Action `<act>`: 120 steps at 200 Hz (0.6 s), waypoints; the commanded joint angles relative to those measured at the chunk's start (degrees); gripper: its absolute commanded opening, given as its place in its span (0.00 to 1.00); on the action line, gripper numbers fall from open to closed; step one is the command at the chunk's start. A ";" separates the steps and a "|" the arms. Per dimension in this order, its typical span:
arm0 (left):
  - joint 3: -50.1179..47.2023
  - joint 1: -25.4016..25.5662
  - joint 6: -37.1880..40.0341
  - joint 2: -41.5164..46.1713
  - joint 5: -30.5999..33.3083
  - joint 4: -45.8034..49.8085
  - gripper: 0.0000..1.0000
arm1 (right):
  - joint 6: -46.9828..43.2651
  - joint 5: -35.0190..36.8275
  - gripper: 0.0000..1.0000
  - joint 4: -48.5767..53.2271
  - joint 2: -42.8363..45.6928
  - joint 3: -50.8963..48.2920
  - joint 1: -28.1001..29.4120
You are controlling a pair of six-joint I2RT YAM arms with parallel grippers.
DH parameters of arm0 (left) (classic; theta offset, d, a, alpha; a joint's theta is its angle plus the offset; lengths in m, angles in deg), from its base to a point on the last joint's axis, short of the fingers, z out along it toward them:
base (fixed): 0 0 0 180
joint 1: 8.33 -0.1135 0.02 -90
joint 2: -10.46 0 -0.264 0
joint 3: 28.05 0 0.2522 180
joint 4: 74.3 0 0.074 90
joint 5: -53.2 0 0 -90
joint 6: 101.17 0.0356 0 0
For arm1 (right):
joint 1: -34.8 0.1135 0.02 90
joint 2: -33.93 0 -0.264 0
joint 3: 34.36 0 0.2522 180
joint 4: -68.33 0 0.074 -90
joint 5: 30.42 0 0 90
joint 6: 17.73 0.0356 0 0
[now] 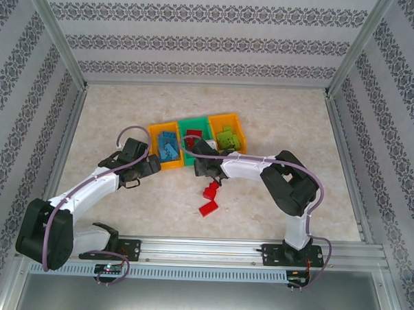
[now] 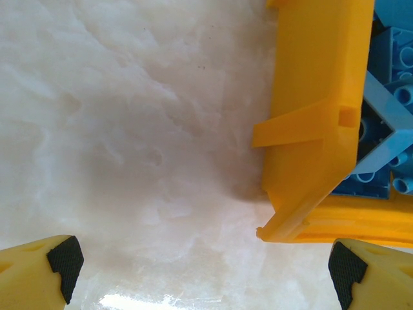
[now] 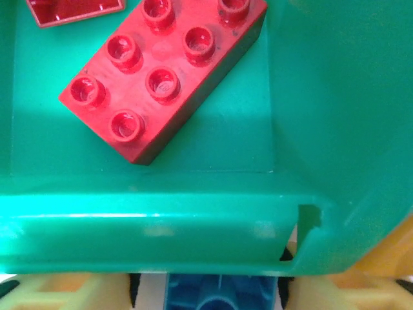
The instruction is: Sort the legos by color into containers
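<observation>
Right claw (image 3: 210, 298) closing on small blue studded plastic brick (image 3: 213, 287) at frame bottom, left claw (image 2: 203, 271) spread; once held, release here risks blue landing in red-holding green plastic bin (image 3: 148, 226).

orange bins (image 1: 154, 129): 2 | green bin (image 1: 191, 121): 1 | red legos (image 1: 208, 209) outside bins: 2 | arms (image 1: 96, 186): 2

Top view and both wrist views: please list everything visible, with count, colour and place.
bins: three, orange-green-orange, joined row, mid-table
blue bricks: several, blue, left bin
red bricks: at least two, red, green bin
lime bricks: several, lime, right bin
loose bricks: two, red, table before bins
blue brick: one, blue, between right jaws
table: one, pale marble, underneath
left gripper: one, yellow jaws open, beside left bin
right gripper: one, jaws closing on blue brick, before green bin
</observation>
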 commanded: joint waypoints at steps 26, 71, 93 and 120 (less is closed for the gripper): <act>1.35 -0.55 0.79 -1.03 0.54 -1.32 0.99 | -1.18 -1.04 0.39 -0.24 -1.53 1.14 -0.80; 1.85 -0.53 0.87 -0.92 1.05 -0.71 0.99 | -1.10 -1.70 0.31 1.32 0.13 0.27 0.37; 1.85 -0.60 0.58 -0.52 1.40 -0.41 0.99 | -0.90 -2.28 0.29 2.92 2.30 -0.08 1.11; 1.37 -0.55 -0.01 0.48 1.95 -0.57 0.99 | -1.09 -3.85 0.29 3.19 6.17 -0.08 2.13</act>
